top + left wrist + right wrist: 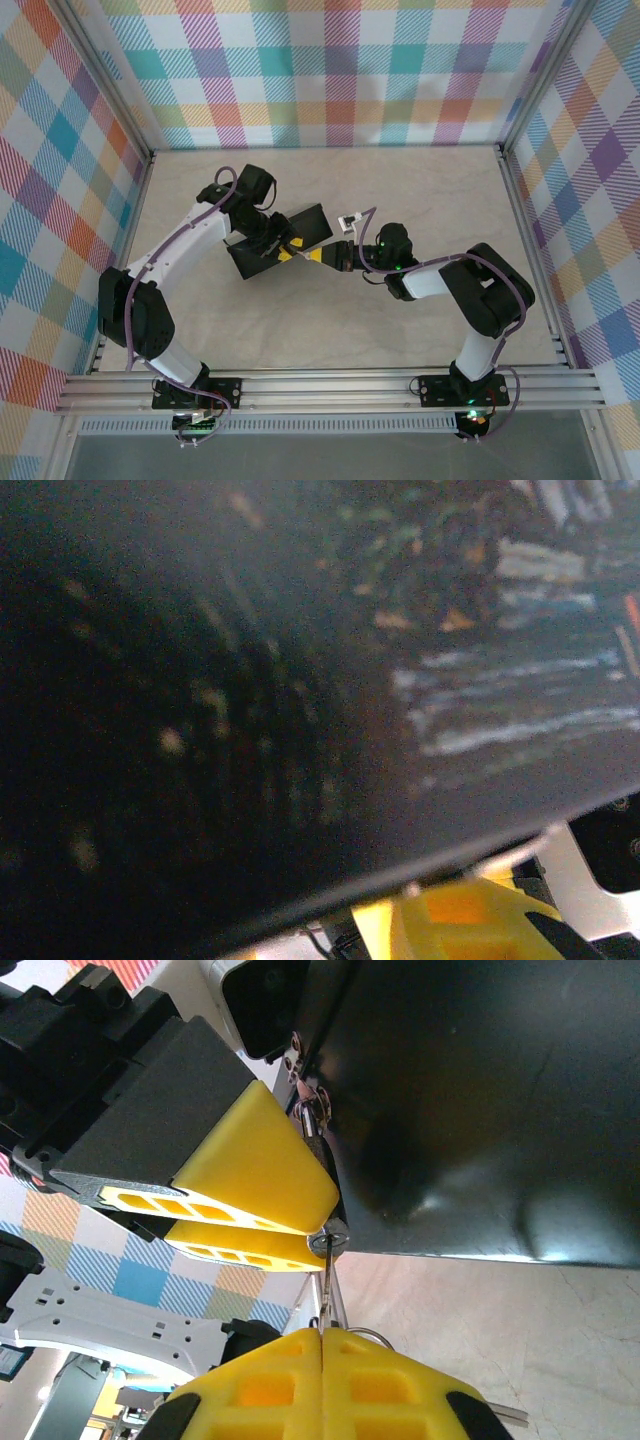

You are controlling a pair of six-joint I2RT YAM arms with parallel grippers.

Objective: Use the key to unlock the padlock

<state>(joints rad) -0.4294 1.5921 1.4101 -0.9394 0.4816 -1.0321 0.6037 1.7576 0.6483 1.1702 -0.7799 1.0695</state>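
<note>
Right gripper [322,1332] is clamped tight on the key [326,1285], shaft pointing dead ahead off its fingertips at the padlock [320,1150] just beyond, on the box [480,1110] edge by the left gripper [322,1235] (can't tell its grip).

Robot lab test cell, not a home or a shop. The left arm [170,250] and right arm [470,290] are sitting bolted to an aluminium extrusion rail [330,385] along the near edge of a pale stone-look desk [420,190]. Extrusion posts [100,75] are framing the back corners. Plaid-print panels [330,70] are walling in three sides, acting as a backdrop. Purple cabling [363,228] is looping along both arms. A green LED [386,243] is glowing on the right arm. The right tool [322,1340] is wearing yellow lattice-cut fingers [260,1385].
</note>
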